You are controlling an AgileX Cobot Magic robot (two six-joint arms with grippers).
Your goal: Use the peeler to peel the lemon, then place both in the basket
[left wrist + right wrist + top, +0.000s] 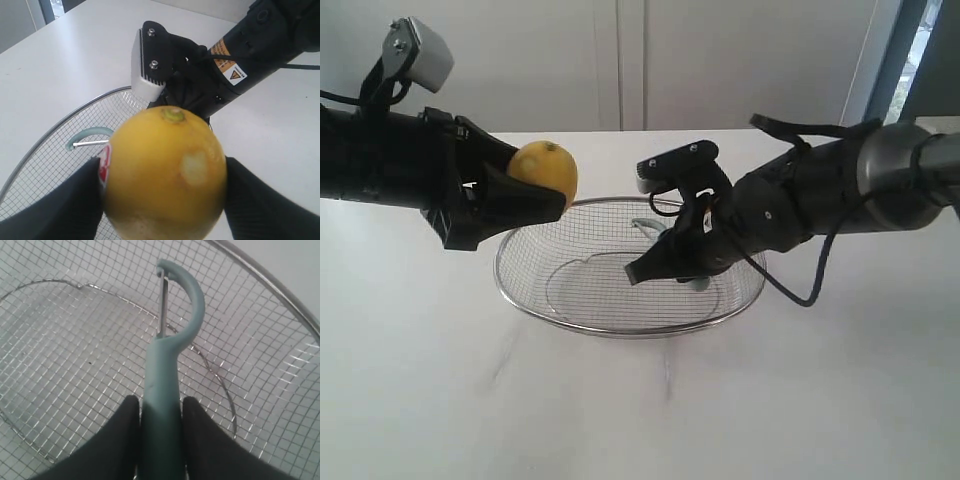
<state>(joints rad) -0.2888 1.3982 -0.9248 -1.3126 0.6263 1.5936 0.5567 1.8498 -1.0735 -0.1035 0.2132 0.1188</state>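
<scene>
My left gripper (542, 190) is shut on the lemon (546, 168) and holds it in the air above the left rim of the basket (620, 333). In the left wrist view the lemon (165, 175) fills the space between the black fingers (60, 210); it has a red-and-white sticker (104, 162) and a pale bare patch (195, 167). My right gripper (655, 262) reaches down inside the basket, shut on the peeler (167, 370) by its teal handle. The curved head and blade point away over the mesh (75, 340). I cannot tell whether the peeler touches the mesh.
The basket stands in the middle of a white table (640, 420). The right arm's wrist camera block (147, 65) and black arm (250, 40) are beyond the lemon in the left wrist view. A white wall (720, 60) closes the back.
</scene>
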